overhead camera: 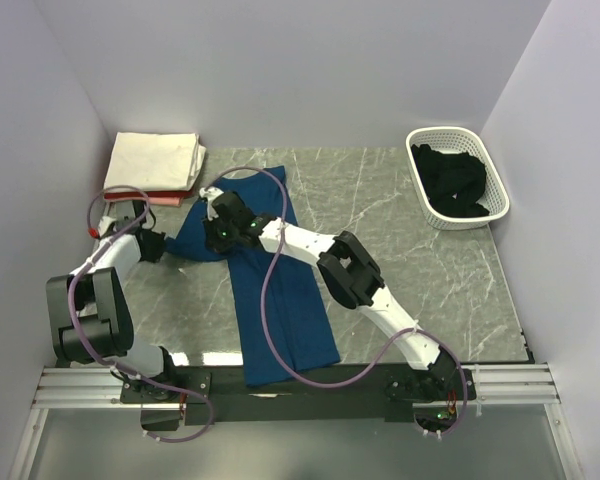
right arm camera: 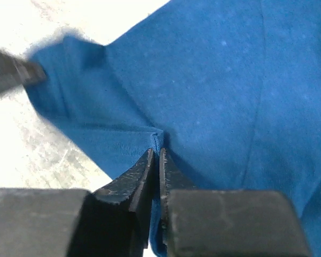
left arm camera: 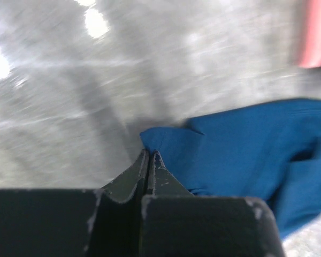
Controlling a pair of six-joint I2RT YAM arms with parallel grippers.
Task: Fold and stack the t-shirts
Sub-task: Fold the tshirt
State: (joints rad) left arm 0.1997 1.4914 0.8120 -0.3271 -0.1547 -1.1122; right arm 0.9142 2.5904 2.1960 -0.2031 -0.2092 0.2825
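Observation:
A navy blue t-shirt (overhead camera: 280,300) lies lengthwise on the marble table, with one sleeve spread to the left. My left gripper (overhead camera: 164,246) is shut on the tip of that sleeve (left arm camera: 224,155), low over the table. My right gripper (overhead camera: 220,228) is shut on a pinched fold of the same shirt (right arm camera: 214,91) near its upper left part, with cloth showing between the jaws. A cream-white folded shirt (overhead camera: 155,158) lies on a pink-red one (overhead camera: 165,198) at the back left. A black shirt (overhead camera: 454,182) lies in the basket. No white print shows.
The white lattice basket (overhead camera: 442,133) stands at the back right. White walls close in the left, back and right sides. A purple cable (overhead camera: 270,290) loops over the blue shirt. The pink-red shirt's edge (left arm camera: 315,32) is close to the left gripper.

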